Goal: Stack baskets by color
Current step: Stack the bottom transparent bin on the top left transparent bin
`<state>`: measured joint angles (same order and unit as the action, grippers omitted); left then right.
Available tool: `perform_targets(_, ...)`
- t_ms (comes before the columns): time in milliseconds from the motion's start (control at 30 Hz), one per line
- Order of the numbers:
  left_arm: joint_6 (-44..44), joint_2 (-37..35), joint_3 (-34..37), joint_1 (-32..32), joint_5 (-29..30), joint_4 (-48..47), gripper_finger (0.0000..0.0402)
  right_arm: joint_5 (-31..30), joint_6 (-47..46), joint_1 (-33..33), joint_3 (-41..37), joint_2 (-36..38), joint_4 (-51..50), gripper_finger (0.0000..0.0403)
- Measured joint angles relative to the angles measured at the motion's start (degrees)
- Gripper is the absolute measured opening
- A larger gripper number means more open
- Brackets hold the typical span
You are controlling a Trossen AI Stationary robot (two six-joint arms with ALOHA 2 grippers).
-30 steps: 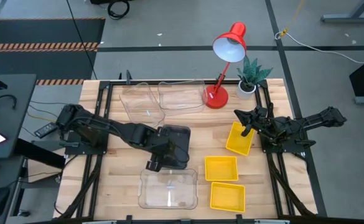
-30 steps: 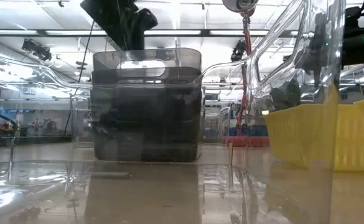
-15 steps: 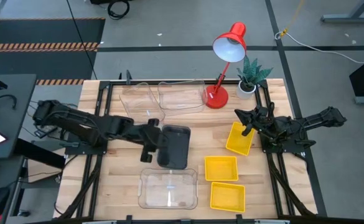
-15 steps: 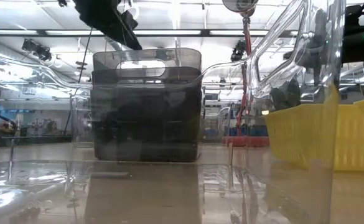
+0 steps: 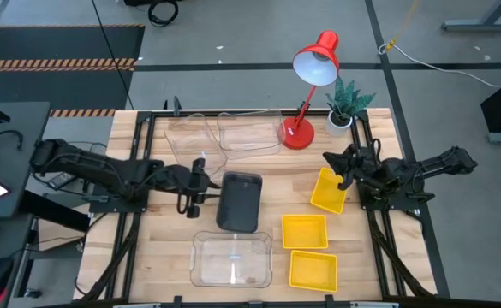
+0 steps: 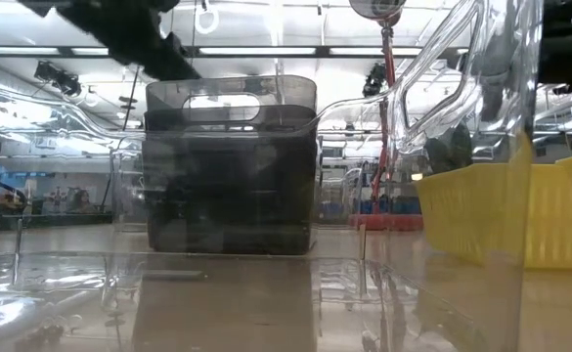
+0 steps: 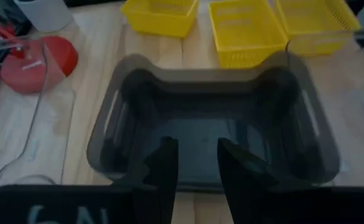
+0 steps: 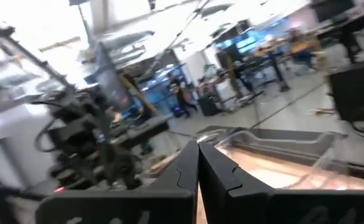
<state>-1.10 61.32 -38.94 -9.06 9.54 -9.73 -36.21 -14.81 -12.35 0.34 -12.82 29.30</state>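
Note:
A dark grey basket (image 5: 239, 201) stands on its bottom at the table's middle; the low view shows it (image 6: 231, 176) through a clear basket. My left gripper (image 5: 202, 186) hangs open just left of it, pointing at its near wall (image 7: 200, 186) without touching. Three yellow baskets lie right of it: one tilted (image 5: 329, 190), two flat (image 5: 305, 231) (image 5: 313, 269). Clear baskets sit at the far side (image 5: 197, 137) (image 5: 250, 131) and near the front edge (image 5: 231, 258). My right gripper (image 5: 342, 169) is shut and holds nothing, beside the tilted yellow basket's far end.
A red desk lamp (image 5: 306, 94) and a small potted plant (image 5: 344, 107) stand at the far right of the table. Black frame rails (image 5: 134, 205) run along both sides. Bare wood shows between the grey basket and the yellow ones.
My left gripper has drawn back from over the dark grey basket toward the table's left edge, tipping from steeply down to a slant. The dark grey basket has stayed where it was.

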Motion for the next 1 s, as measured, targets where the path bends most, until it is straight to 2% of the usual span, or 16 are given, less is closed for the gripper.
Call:
perform_targets(200,1.24,-1.07,2.95,0.02,10.15,-0.42,0.0119,1.43,0.28,0.08,0.01,-0.42,0.23,0.0012)
perform_targets(267,3.39,-1.07,2.95,0.01,10.17,-1.60,0.0119,2.97,0.64,0.10,0.01,-0.95,-0.19,0.0012)
perform_targets(367,5.19,-1.07,2.95,-0.37,5.32,-3.11,0.0119,6.32,-0.60,0.10,0.00,-3.15,-0.50,0.0012)
perform_targets(533,6.89,-1.07,1.08,-2.23,-11.99,-5.34,0.0119,6.59,-0.45,0.10,0.01,-5.61,-0.14,0.0012)
perform_targets(633,12.62,-1.10,-1.22,-4.25,-16.20,-7.96,0.0119,5.48,1.96,0.11,0.02,-5.79,1.11,0.0012)
perform_targets(700,15.39,-1.07,-3.29,-6.79,-15.33,-11.87,0.0119,4.47,3.90,0.10,0.02,-5.76,2.99,0.0012)
perform_targets(900,19.88,1.71,-8.87,-19.10,-1.33,-21.87,0.0118,3.65,6.08,0.12,0.02,-5.76,4.05,0.0012)
perform_targets(1000,23.13,3.22,-10.91,-22.56,1.50,-25.50,0.0118,3.67,6.10,0.12,0.02,-5.90,3.95,0.0012)
